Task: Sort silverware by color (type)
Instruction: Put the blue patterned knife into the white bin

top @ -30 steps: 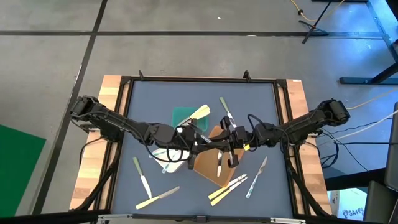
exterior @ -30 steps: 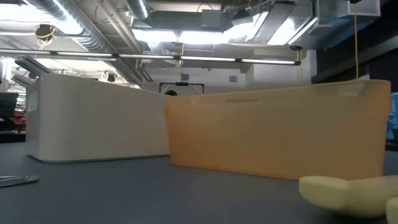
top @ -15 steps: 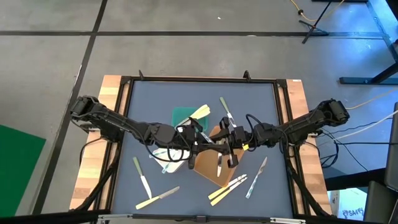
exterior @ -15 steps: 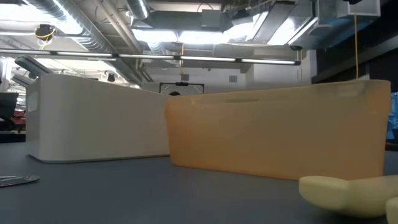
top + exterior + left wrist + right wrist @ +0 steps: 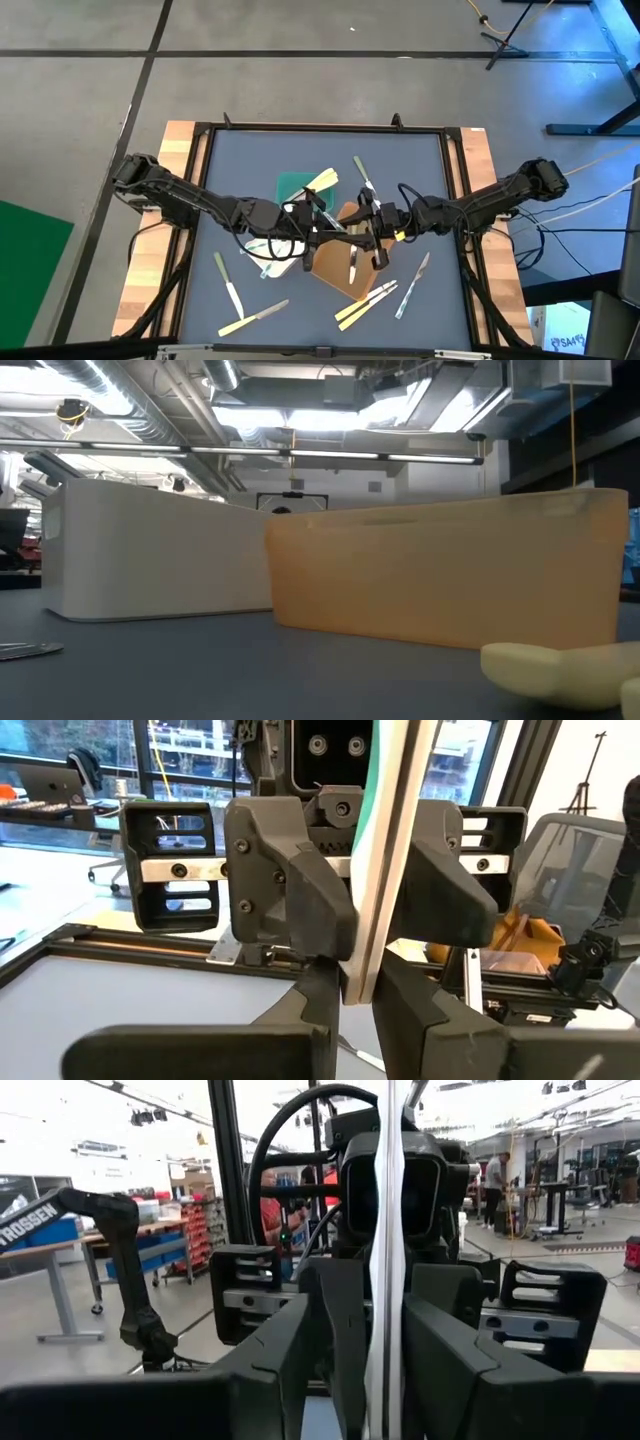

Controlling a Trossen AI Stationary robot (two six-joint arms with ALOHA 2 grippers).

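Both arms meet above the middle of the table. My left gripper (image 5: 338, 229) is shut on one piece of silverware (image 5: 385, 840), a thin white strip with a green part at its upper end, standing nearly upright. My right gripper (image 5: 358, 232) faces it, open. Its fingers (image 5: 300, 1350) stand on either side of the same strip (image 5: 385, 1200), with a gap on each side. Other silverware lies on the table: an olive piece (image 5: 228, 283), cream ones (image 5: 365, 303) and a translucent one (image 5: 412, 285). My left gripper pinches the strip's white shaft (image 5: 352, 982) between its two fingers, well below the green part. The fingers come level from the table's left and lie across the strip. The strip rises above them, tilted a little and clear of the table. Its lower end shows between the fingertips.
Below the grippers stand a brown tray (image 5: 335, 272) holding one piece, a white tray (image 5: 262, 250) and a green tray (image 5: 292, 185) with cream pieces. The low view shows the white tray (image 5: 150, 550), the brown tray (image 5: 450, 570) and a cream piece (image 5: 560, 670) close by.
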